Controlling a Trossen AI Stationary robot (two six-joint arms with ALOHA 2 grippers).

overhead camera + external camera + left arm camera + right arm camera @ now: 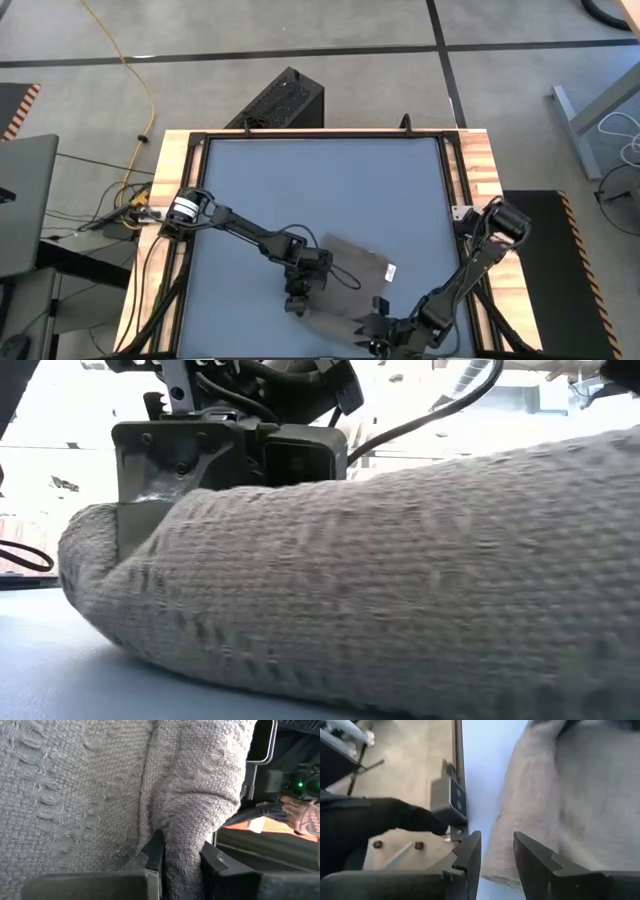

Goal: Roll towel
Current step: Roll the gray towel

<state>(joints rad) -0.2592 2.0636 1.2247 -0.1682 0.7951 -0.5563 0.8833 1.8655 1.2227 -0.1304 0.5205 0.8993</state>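
Near the front edge of the blue table [320,190], the towel [345,290] is lying partly folded, and its small white tag [390,271] is being shown at one edge, but no writing can be read on it. A fold of the cloth is being pinched between the fingers of the left gripper [180,865]. The right gripper [496,855] is being held open just beside the towel's edge, with nothing gripped.

The left gripper [181,857] is pinched tight near the table's front edge. The right gripper [496,852], just beside it, has fingers [470,852] parted.
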